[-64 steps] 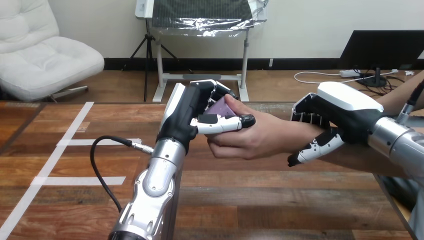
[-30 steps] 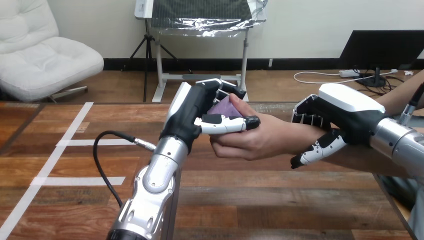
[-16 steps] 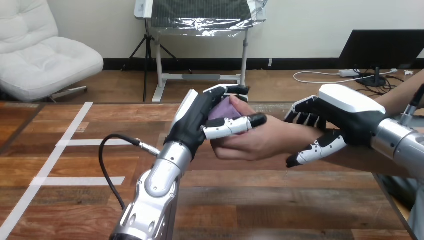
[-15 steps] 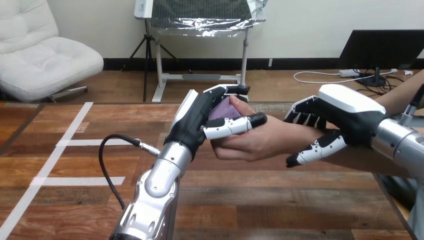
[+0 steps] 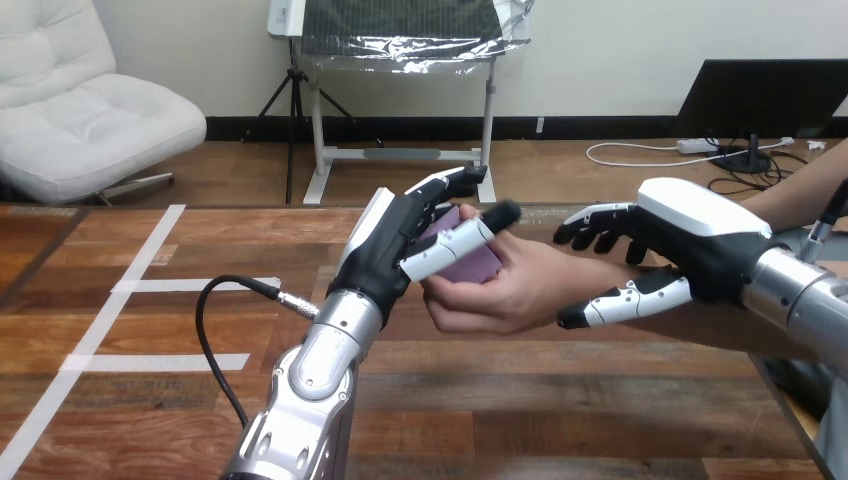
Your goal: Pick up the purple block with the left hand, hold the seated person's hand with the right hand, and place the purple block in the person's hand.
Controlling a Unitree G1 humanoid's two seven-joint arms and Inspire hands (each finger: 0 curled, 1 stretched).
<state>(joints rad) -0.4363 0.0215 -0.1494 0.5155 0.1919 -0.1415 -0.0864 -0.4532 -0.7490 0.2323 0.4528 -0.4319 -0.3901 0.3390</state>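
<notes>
The purple block [image 5: 472,263] lies in the person's hand [image 5: 500,295], which reaches in palm-up from the right above the table's middle. My left hand [image 5: 385,250] stands just left of it, open; its thumb stretches across the block's near side and its fingers reach behind the block. My right hand [image 5: 700,240] is at the person's wrist [image 5: 590,285], open, with fingers spread above the wrist and the thumb straight beneath it, not curled round it.
The wooden table [image 5: 560,400] carries white tape lines [image 5: 130,285] at its left. A black cable [image 5: 205,330] loops beside my left forearm. The person's forearm runs along the right side under my right arm.
My left hand's thumb and fingers have straightened and let go of the block, which now rests in the person's palm. My right hand's fingers have uncurled and spread away from the wrist.
</notes>
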